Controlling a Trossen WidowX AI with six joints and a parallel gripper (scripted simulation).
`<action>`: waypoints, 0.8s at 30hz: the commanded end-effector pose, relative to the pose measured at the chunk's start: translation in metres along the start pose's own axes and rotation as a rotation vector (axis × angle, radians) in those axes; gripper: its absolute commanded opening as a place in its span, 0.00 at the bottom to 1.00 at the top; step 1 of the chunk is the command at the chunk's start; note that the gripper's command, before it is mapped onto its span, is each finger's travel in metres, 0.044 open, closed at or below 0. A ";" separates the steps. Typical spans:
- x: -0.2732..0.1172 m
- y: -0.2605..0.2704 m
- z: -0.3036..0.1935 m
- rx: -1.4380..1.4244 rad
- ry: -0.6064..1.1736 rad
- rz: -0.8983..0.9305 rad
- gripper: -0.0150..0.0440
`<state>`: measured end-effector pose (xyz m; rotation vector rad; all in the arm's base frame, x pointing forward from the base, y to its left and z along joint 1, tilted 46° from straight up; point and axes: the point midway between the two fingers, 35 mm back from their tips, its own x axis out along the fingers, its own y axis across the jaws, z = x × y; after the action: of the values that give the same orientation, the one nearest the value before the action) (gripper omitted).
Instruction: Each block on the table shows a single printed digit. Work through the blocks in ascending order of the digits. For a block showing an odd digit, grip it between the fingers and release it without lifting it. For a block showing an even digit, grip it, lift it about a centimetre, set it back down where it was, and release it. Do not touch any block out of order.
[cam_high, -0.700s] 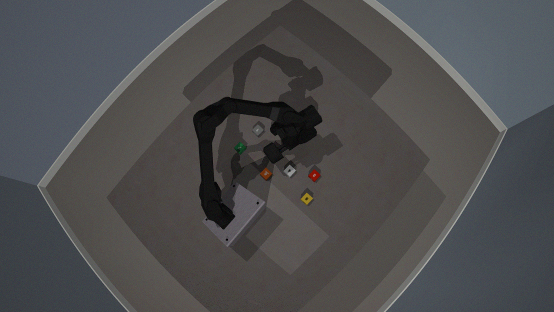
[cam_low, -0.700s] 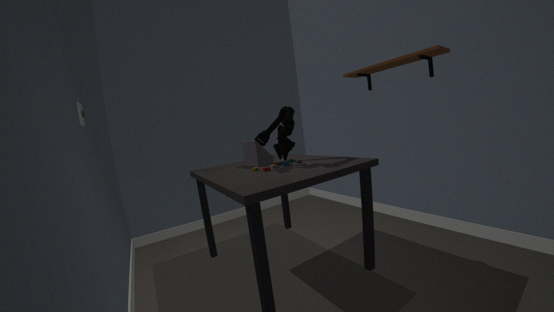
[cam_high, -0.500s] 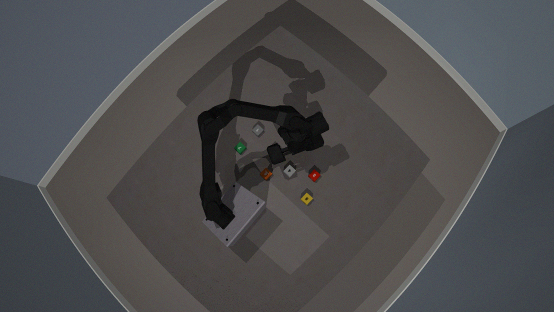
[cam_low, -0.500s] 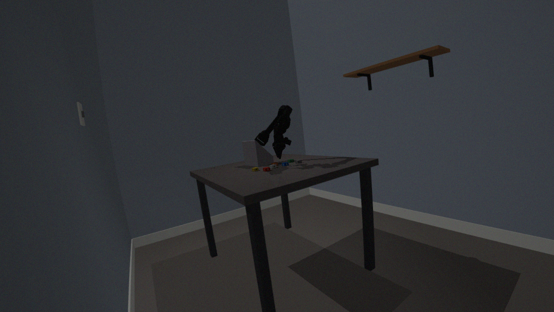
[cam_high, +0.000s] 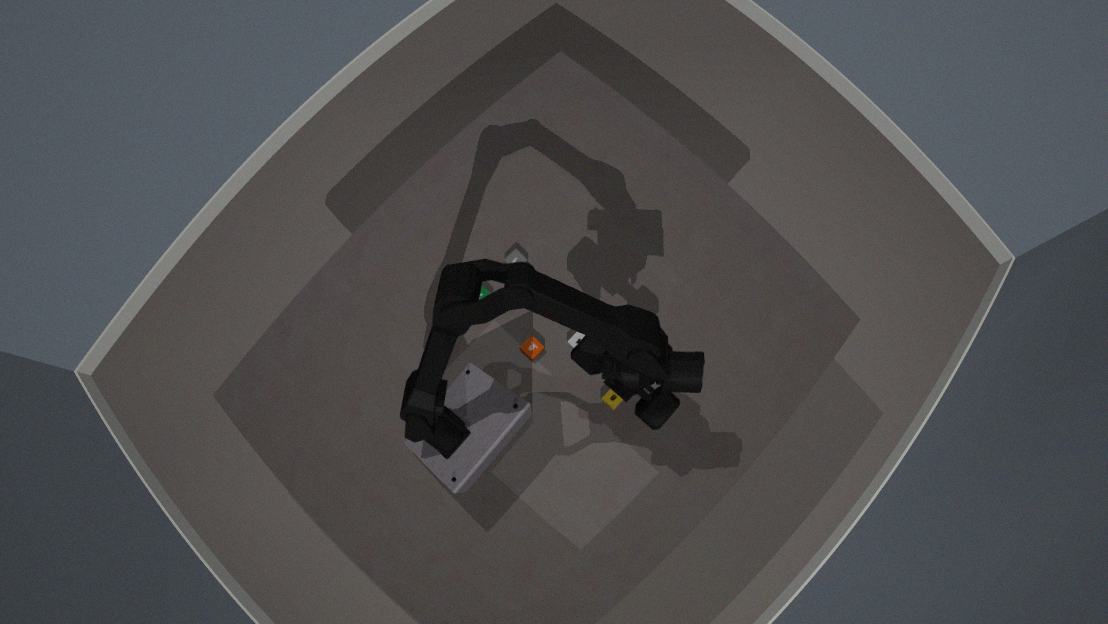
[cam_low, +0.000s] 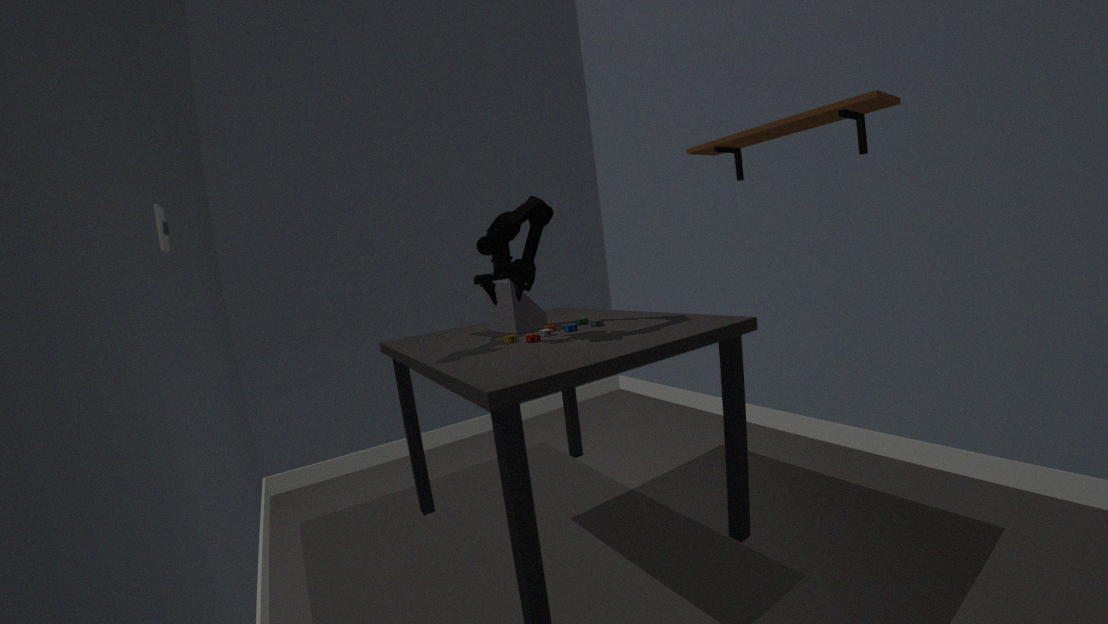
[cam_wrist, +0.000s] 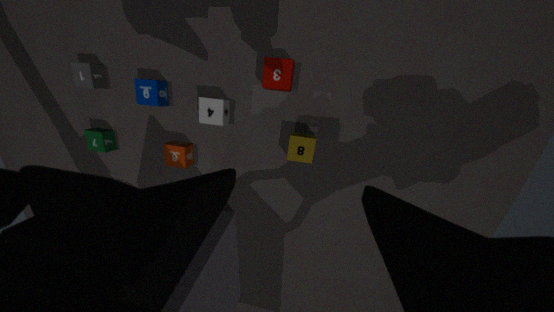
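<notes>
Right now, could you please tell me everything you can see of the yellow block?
The yellow block is a small, matte-looking cube with a dark 8 printed on its upward face. It sits flat on the table, apart from the other blocks, nearest the red block. Nothing touches it; the open gripper hangs above, holding nothing.

arm (cam_high: 542, 298) bent, reaching out | end effector (cam_wrist: 298, 200) open, empty, raised

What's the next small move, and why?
Probably nudge the gripper forward over the yellow 8 block, then descend, if 8 is due. The fingers stand wide and empty, above the table, and that block lies just beyond the gap.
</notes>
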<state>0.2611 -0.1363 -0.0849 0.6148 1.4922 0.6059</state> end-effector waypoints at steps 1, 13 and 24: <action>0.000 -0.001 -0.001 0.031 0.010 0.000 0.93; 0.000 -0.001 -0.001 0.031 0.010 0.000 0.93; -0.001 0.063 0.022 0.032 0.009 -0.001 0.93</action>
<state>0.2664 -0.1233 -0.0704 0.6485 1.5203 0.5728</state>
